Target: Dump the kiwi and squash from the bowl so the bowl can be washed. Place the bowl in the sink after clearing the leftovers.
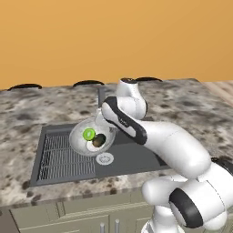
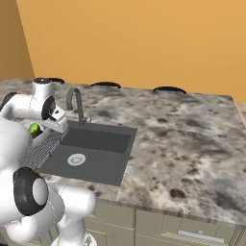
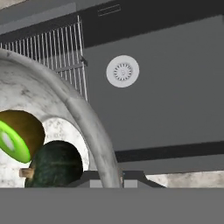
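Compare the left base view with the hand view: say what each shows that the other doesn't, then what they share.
Left base view alone: the whole tilted bowl held up over the sink, the arm reaching to it, the speckled counter and orange wall.
Hand view alone: a close look inside the bowl at the squash's pale stem end, with the jaws at the bowl's rim.
Both: the kiwi and squash together in the bowl, the sink's ribbed grid and its round drain.
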